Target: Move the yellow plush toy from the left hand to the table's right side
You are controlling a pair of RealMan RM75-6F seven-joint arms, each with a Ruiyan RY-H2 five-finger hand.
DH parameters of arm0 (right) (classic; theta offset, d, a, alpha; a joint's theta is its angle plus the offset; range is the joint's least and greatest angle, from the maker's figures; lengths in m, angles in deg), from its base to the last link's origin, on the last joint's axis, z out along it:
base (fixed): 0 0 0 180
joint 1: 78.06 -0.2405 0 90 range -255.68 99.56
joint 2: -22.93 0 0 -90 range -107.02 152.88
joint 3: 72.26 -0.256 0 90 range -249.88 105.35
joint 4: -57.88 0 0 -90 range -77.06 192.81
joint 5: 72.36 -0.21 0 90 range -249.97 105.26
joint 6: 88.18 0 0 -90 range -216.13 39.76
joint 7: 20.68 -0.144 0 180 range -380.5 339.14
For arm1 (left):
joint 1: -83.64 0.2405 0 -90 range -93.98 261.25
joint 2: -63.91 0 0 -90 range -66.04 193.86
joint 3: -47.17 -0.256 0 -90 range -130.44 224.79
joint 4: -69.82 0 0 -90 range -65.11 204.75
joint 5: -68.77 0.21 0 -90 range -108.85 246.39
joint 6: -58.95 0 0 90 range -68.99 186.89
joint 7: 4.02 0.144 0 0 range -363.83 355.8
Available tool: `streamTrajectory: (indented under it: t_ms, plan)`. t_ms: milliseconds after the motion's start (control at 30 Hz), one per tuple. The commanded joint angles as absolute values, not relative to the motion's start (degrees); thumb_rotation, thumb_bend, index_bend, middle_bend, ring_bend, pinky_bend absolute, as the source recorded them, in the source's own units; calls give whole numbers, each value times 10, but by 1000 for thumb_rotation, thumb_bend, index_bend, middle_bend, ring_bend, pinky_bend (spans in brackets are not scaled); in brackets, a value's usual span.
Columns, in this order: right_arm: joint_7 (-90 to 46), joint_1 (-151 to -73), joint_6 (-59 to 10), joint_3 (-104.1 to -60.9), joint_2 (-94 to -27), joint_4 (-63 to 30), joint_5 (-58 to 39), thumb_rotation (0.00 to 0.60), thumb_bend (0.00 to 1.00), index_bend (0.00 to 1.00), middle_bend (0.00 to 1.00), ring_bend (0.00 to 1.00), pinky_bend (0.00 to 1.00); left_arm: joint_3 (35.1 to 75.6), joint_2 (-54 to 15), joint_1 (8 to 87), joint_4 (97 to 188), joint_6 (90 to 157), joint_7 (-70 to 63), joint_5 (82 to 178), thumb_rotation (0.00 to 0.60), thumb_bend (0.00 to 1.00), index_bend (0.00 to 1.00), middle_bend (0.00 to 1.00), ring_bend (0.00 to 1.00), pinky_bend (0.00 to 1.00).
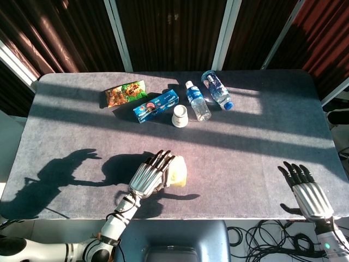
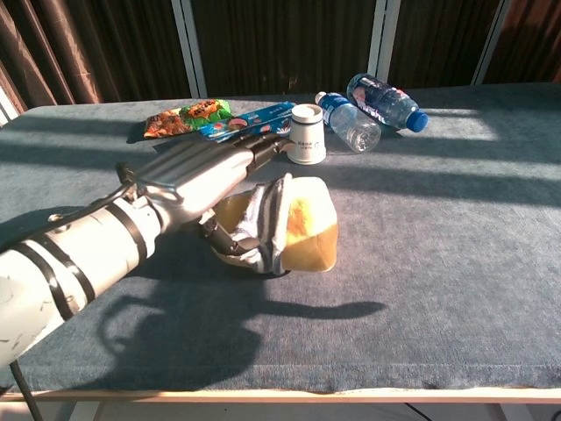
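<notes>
1. Lying on the table (image 1: pixel 65 142), near its front edge and about mid-width, is one yellow toy (image 1: pixel 178 170); the chest view shows it sitting on the cloth (image 2: pixel 311 230).
2. One left hand (image 1: pixel 148 176) is just beside the toy on its left. In the chest view the fingers (image 2: pixel 254 151) stretch out flat and apart toward the back of the table, past the toy's far side, while the thumb curls against the toy's flank. It clamps nothing that I can see; whether the thumb presses the plush or only touches it I cannot tell.
3. One right hand (image 1: pixel 304 192) shows only in the head view, at the table's front right corner, fingers spread and straight, holding nothing, well apart from the toy.
4. Two bottles lie on their sides at the back of the table: one (image 1: pixel 196 100) nearer the middle, the other (image 1: pixel 216 90) just to its right, both with blue labels.
5. One white cup (image 1: pixel 180 115) stands upside down just in front of the bottles, between them and the box.
6. One blue box (image 1: pixel 156 105) lies flat to the left of the cup.
7. One snack bag (image 1: pixel 125 93), green and orange, lies left of the box, near it.
</notes>
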State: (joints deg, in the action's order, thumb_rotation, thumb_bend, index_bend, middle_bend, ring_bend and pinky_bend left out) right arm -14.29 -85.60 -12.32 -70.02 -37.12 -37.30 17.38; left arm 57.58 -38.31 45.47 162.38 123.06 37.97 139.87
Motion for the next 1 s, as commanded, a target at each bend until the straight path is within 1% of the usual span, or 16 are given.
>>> streamTrajectory:
  t_ms: [33, 167, 233, 267, 367, 400, 467, 533, 633, 733, 867, 1000]
  plan:
    - [-139, -857, -125, -700, -373, -373, 173, 600, 0, 0, 0, 0, 29, 568, -329, 469, 1678, 1231, 361, 1395, 600, 244, 0, 0, 0, 301]
    - [-136, -857, -127, -700, -374, -373, 172, 600, 0, 0, 0, 0, 29, 565, -308, 471, 1692, 1229, 364, 1390, 600, 246, 0, 0, 2, 301]
    - [-134, -859, -131, -698, -374, -373, 174, 600, 0, 0, 0, 0, 29, 557, -265, 479, 1715, 1234, 371, 1391, 600, 250, 0, 0, 11, 304]
    - [-133, -862, -135, -696, -375, -371, 181, 600, 0, 0, 0, 0, 29, 556, -229, 502, 1720, 1264, 360, 1391, 600, 254, 0, 0, 33, 313]
    - [-131, -864, -134, -697, -381, -364, 184, 600, 0, 0, 0, 0, 29, 532, -154, 552, 1744, 1302, 292, 1407, 600, 272, 0, 0, 108, 336]
    - [-129, -864, -132, -698, -384, -361, 185, 600, 0, 0, 0, 0, 29, 525, -131, 567, 1750, 1310, 267, 1407, 600, 278, 0, 0, 118, 336]
    - [-127, -865, -126, -700, -392, -355, 190, 600, 0, 0, 0, 0, 29, 504, -81, 600, 1752, 1325, 193, 1426, 600, 279, 0, 0, 119, 331]
    - [-126, -867, -124, -703, -402, -349, 192, 600, 0, 0, 0, 0, 29, 482, -50, 630, 1719, 1353, 124, 1470, 600, 279, 0, 0, 119, 325]
    - [-134, -877, -136, -704, -415, -345, 195, 600, 0, 0, 0, 0, 29, 462, -43, 668, 1655, 1411, 79, 1521, 600, 281, 0, 0, 113, 311]
    - [-147, -897, -160, -708, -428, -351, 201, 600, 0, 0, 0, 0, 28, 451, -52, 692, 1612, 1448, 52, 1551, 600, 284, 0, 0, 109, 299]
    - [-164, -935, -189, -720, -463, -356, 220, 600, 0, 0, 0, 0, 28, 442, -48, 700, 1603, 1449, 21, 1571, 600, 285, 0, 0, 111, 290]
    - [-152, -980, -228, -748, -526, -336, 213, 600, 0, 0, 0, 0, 29, 443, -47, 705, 1604, 1453, 12, 1583, 600, 284, 0, 0, 110, 290]
